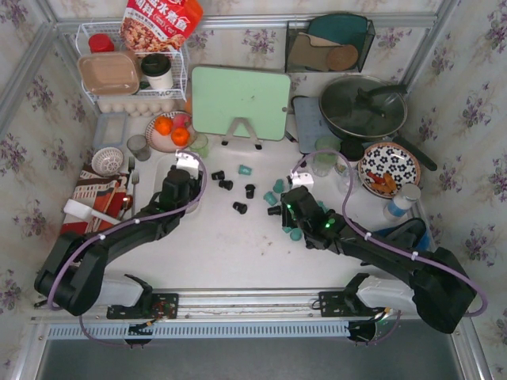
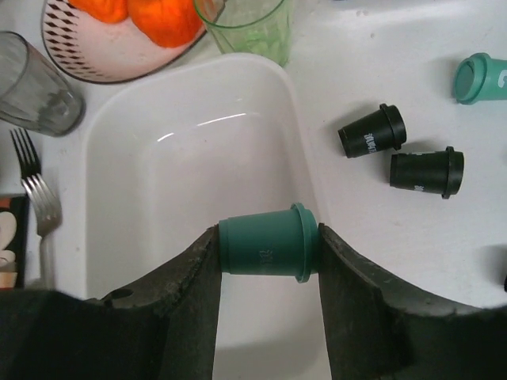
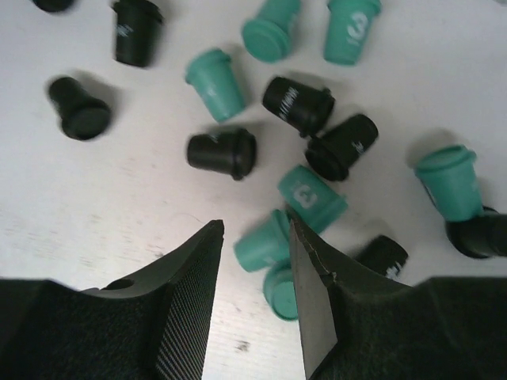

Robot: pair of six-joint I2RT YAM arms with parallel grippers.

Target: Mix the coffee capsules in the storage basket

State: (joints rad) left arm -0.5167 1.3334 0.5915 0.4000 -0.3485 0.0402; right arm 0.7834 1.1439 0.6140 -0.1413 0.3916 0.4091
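Note:
My left gripper (image 2: 268,239) is shut on a teal-green coffee capsule (image 2: 265,244), held sideways above the empty white storage basket (image 2: 182,150). From above, that gripper (image 1: 184,178) covers most of the basket (image 1: 190,161). Two black capsules (image 2: 372,131) and a teal one (image 2: 479,77) lie on the table to the basket's right. My right gripper (image 3: 255,231) stands open over a scatter of teal and black capsules (image 3: 222,150). A blurred teal capsule (image 3: 265,245) lies on the table below its fingers, clear of both. In the top view the right gripper (image 1: 287,207) hovers at table centre.
Behind the basket are a plate of oranges (image 2: 127,32), a green cup (image 2: 245,24) and a clear glass (image 2: 36,87); a fork (image 2: 36,206) lies to its left. A green cutting board (image 1: 240,103), a pan (image 1: 363,107) and a patterned plate (image 1: 388,168) stand farther back.

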